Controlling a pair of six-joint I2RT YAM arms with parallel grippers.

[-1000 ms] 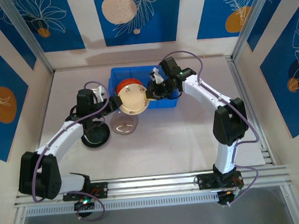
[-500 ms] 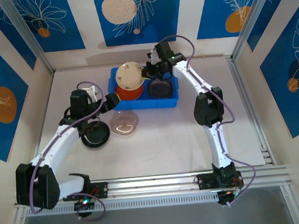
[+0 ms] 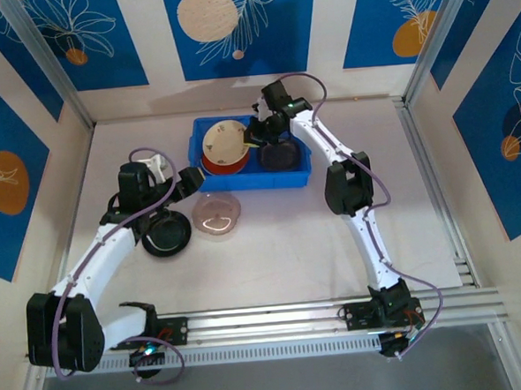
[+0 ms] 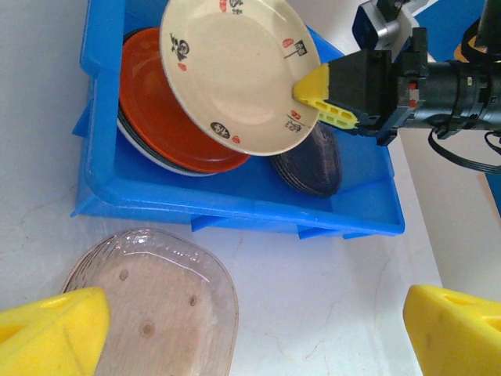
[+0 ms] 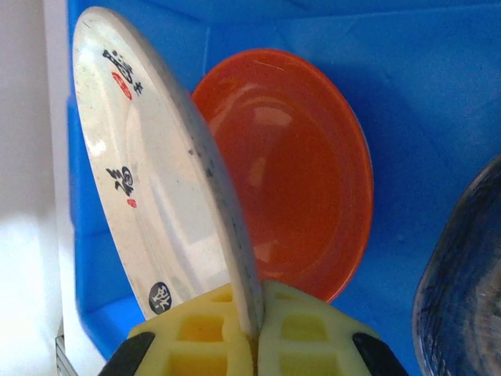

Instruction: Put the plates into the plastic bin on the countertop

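My right gripper point(image 3: 255, 135) is shut on the rim of a cream plate point(image 3: 224, 141) with black and red marks. The plate hangs tilted over the left half of the blue plastic bin point(image 3: 251, 184). Under it lies an orange plate point(image 5: 305, 180) on a stack, and dark smoky plates point(image 4: 309, 160) fill the bin's right half. In the right wrist view the yellow pads pinch the cream plate point(image 5: 149, 180) edge-on. My left gripper point(image 4: 254, 329) is open and holds nothing, just in front of the bin. A translucent plate point(image 4: 149, 305) lies below it on the countertop point(image 3: 290, 237).
A black plate point(image 3: 166, 234) lies on the countertop left of the translucent plate point(image 3: 216, 215), under my left forearm. White walls and aluminium rails close in the surface. The right part of the countertop is bare.
The cream plate passed from between both grippers at the bin's front edge to the right gripper alone, which carried it back over the bin. The left gripper opened and drew away left.
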